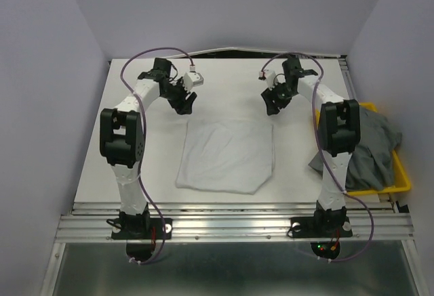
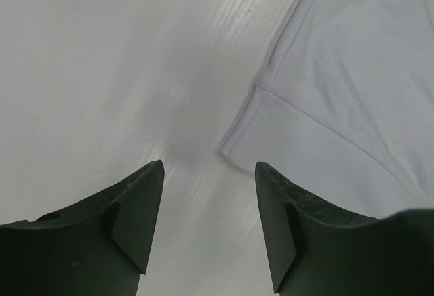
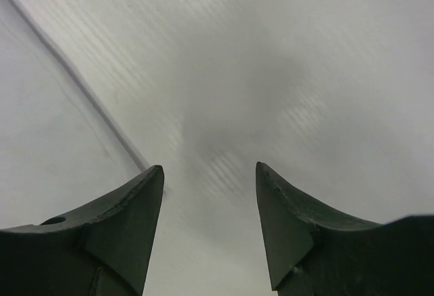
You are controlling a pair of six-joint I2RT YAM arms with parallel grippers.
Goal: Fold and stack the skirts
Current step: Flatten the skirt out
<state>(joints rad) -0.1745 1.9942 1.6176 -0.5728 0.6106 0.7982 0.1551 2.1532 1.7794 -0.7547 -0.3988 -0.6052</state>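
white skirt [image 1: 227, 155] flat on the table [image 1: 135, 167]; left gripper [image 2: 209, 167] spread, empty, skirt corner just ahead and right; right gripper [image 3: 209, 167] spread too, skirt edge off to its left

The pale table [image 1: 129, 164] carries a white skirt [image 1: 227, 155] spread flat at its middle (white on white, edges faint). A yellow tray [image 1: 380, 189] at the right edge holds heaped grey skirts [image 1: 373, 148].

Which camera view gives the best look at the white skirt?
The top external view: the whole white skirt lies flat there. The left wrist view shows only one hemmed corner; the right wrist view shows only what looks like one edge.
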